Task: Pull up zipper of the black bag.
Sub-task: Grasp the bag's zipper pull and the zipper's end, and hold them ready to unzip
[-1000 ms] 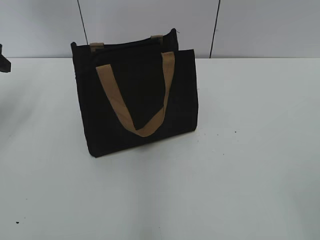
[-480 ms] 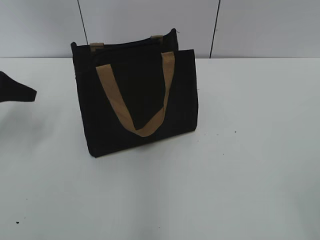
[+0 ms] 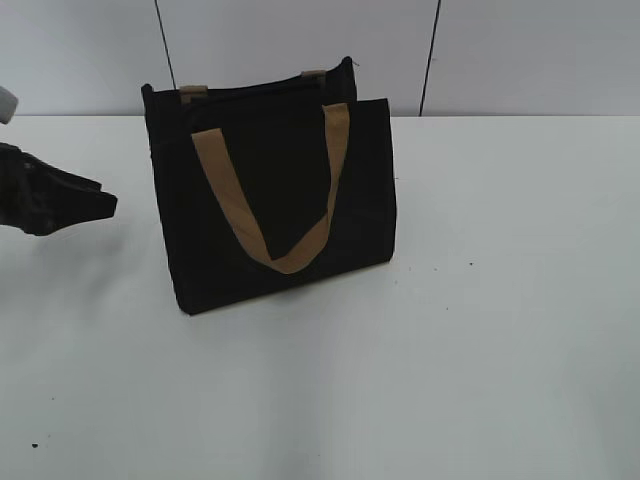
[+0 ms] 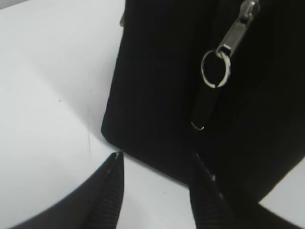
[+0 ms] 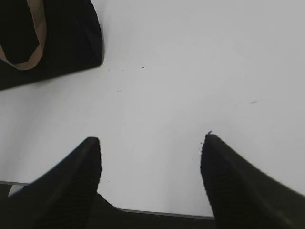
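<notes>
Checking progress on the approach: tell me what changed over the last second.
The left gripper came in from the left edge toward the bag, farther into view each frame; its jaws are open and hold nothing. The bag, its handle and the table stayed as they were.

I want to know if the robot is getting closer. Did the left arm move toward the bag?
Yes. The left end effector has come in from the left edge, rightward toward the bag, which hasn't shifted. It isn't touching yet.
</notes>
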